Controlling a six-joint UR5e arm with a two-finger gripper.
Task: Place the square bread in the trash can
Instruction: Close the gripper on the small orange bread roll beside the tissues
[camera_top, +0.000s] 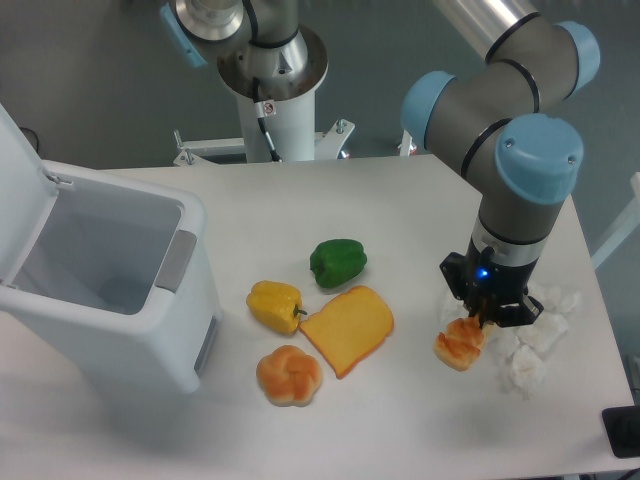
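The square bread (347, 328), a flat orange-yellow slice with a darker crust, lies on the white table (400, 200) near the middle. At the left stands the trash can (110, 300), a big white bin whose hinged lid is raised, leaving its inside showing. My gripper (487, 318) hangs at the right, pointing down, well to the right of the slice. Its tips are above a small orange pastry (459, 344). The black fingers show below the wrist body, but I cannot make out whether they are open or hold the pastry.
A green pepper (338, 262) lies behind the slice, a yellow pepper (275, 304) to its left and a round bun (289, 375) in front left. Crumpled white paper (535, 340) is heaped beside the gripper. A dark object (622, 432) sits at the right edge.
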